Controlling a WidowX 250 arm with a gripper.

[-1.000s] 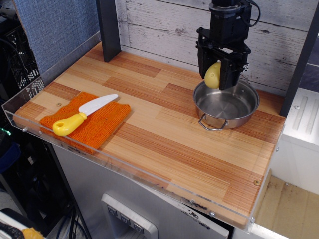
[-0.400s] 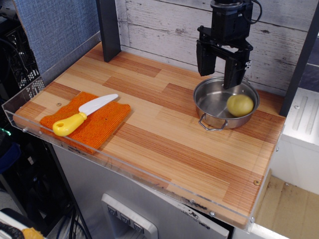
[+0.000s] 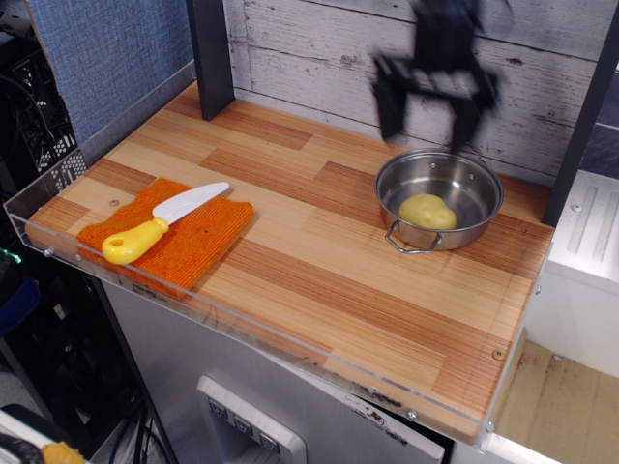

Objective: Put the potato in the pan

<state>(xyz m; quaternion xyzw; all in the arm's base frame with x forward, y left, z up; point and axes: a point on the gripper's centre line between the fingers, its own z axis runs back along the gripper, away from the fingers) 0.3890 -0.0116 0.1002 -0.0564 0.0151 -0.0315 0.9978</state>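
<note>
Obs.: the potato (image 3: 427,212) lies inside the pan (image 3: 486,186), resting on the floor of it toward the 6 o'clock wall, close to the near loop handle. Nothing else shows in the pan; the rest of its steel floor is bare and reflective.

Gripper (image 3: 431,108): above the pan's 12 o'clock rim, blurred by motion, clear of both pan and potato. The two fingers stand spread apart with nothing between them. You are holding nothing.

Handling, judged: the potato looks smooth, rounded and firm, light for its size, so it will likely roll or slide on polished steel if nudged. If you must retake it, close across its short axis at the widest part, coming straight down; a grip near either end would probably squeeze it out sideways. Not fragile by appearance. The pan is thin-walled and probably light, so a side push could shift it on the wooden board (image 3: 319,261).

Elsewhere: the white toy knife (image 3: 160,224) with yellow handle lies on the orange cloth (image 3: 184,246) at the board's 9 o'clock side, well apart from the pan and untouched.

Status, judged: the placement appears done; what remains is only to clear the arm.
</note>
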